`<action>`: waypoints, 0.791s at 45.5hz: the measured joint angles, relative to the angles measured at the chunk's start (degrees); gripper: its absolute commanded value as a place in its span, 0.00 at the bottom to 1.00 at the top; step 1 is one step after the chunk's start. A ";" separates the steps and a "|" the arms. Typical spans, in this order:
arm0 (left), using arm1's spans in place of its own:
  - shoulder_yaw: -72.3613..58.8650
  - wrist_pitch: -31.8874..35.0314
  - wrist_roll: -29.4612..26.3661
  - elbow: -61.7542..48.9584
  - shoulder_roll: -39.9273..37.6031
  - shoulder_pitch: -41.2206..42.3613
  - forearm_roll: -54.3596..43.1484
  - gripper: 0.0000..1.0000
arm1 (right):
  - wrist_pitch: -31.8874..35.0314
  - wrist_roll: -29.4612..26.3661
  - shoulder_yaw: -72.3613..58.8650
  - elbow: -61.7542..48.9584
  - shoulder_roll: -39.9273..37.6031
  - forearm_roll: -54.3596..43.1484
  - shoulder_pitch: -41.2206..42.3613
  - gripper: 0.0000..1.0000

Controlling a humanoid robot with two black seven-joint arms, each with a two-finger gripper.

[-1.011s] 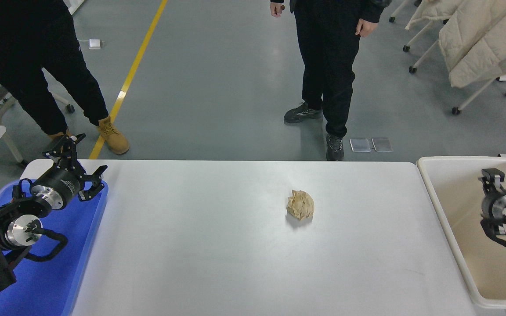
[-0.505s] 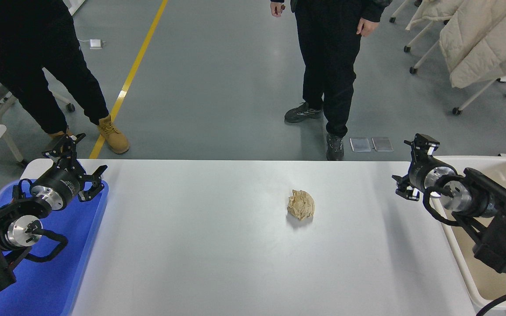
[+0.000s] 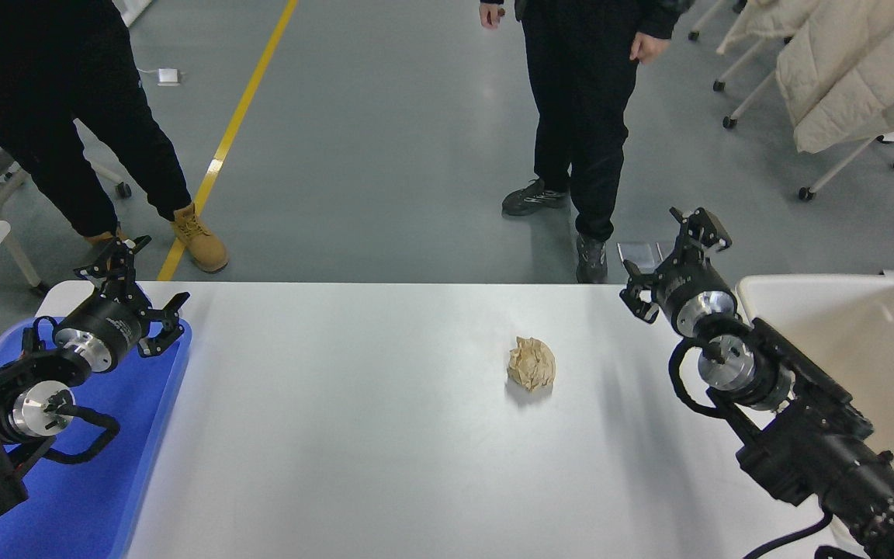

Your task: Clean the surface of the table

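The white table surface (image 3: pixel 385 435) fills the lower part of the head view. A crumpled ball of brown paper (image 3: pixel 531 363) lies on it, right of centre. My right gripper (image 3: pixel 672 260) is open and empty, raised over the table's far right edge, to the right of and beyond the paper ball. My left gripper (image 3: pixel 133 287) is open and empty, parked over the far end of the blue tray at the left.
A blue plastic tray (image 3: pixel 82 497) lies along the table's left edge. A cream bin (image 3: pixel 866 326) stands at the table's right end, behind my right arm. Two people (image 3: pixel 587 116) stand beyond the far edge. Chairs with pale coats (image 3: pixel 843 70) stand at the back right.
My right arm has swung left and forward from over the cream bin to over the table's far right edge. The paper ball and my left arm have not moved.
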 measured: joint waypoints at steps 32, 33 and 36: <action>0.00 0.00 0.00 0.01 0.00 0.00 0.00 1.00 | 1.46 4.51 1.11 -0.88 0.95 -0.08 -2.05 1.00; 0.00 0.00 0.00 0.01 0.00 0.00 0.00 1.00 | 1.69 4.51 0.85 -0.68 0.68 -0.13 -2.03 1.00; -0.01 0.00 0.00 0.01 0.00 -0.01 0.00 1.00 | 2.40 4.46 -0.61 -0.06 -0.24 -0.51 -1.82 1.00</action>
